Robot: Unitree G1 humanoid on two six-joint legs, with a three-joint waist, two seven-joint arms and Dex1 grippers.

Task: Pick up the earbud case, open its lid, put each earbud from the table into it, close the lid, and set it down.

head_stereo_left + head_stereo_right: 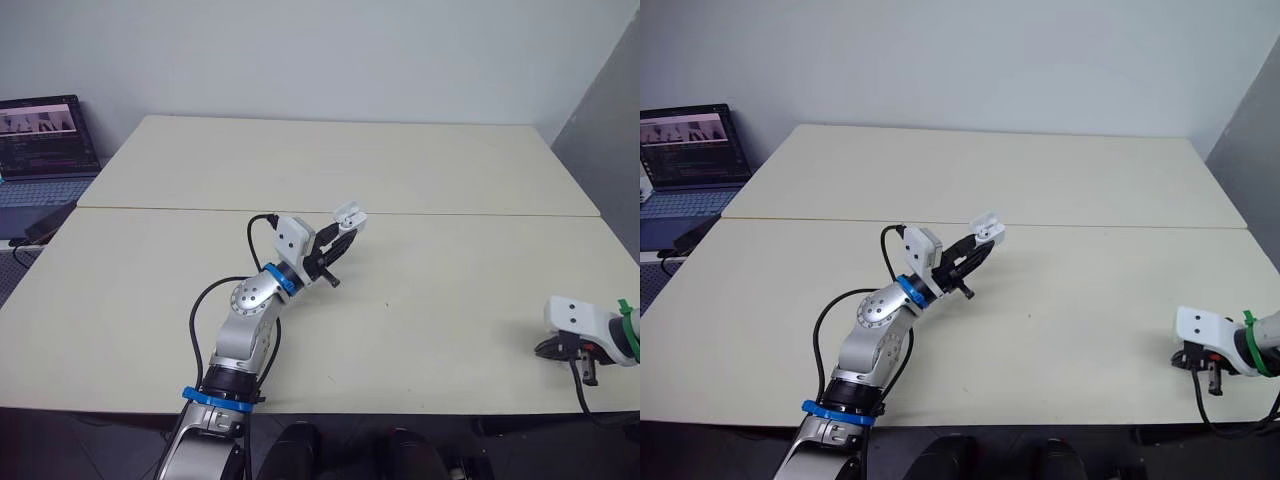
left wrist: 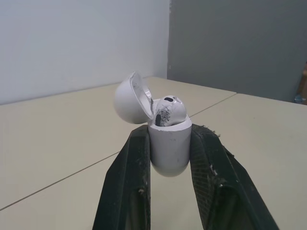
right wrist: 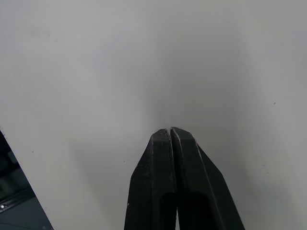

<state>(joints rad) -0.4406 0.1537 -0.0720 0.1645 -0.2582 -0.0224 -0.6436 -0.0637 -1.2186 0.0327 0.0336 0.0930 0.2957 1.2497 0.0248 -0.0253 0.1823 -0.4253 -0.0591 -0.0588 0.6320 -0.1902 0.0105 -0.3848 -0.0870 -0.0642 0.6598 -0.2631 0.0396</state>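
Earbud case [image 2: 168, 153] sits clamped between the two black fingers of the left gripper [image 2: 171, 139], lifted off the table [image 1: 450, 180] above its middle, just on the near side of the seam that runs from the left edge to the right edge. The fingers press on the opposite sides of the lower shell, below the rim. This leaves the lid [image 2: 130, 98] free, and it is swung fully back on its hinge. One white earbud [image 2: 169, 109] rests in the open mouth, its glossy head standing above the rim; whether a second lies beside it I cannot tell. The right gripper [image 3: 171, 132] hangs low over the table near the front right corner, well apart from the case, its fingers pressed together with nothing between them. A laptop [image 1: 40, 140] stands off the far left corner. The case looks like a small, light shell of hard, smooth plastic with rounded sides, so it would likely slip or twist under a loose pinch, though it should not give under a firm one. The present hold on the lower body seems the right one. The thin hinge is probably the weak point, so closing calls for a gentle push on the dome of the lid, with the earbud seated flush first, rather than any squeeze across lid and body.
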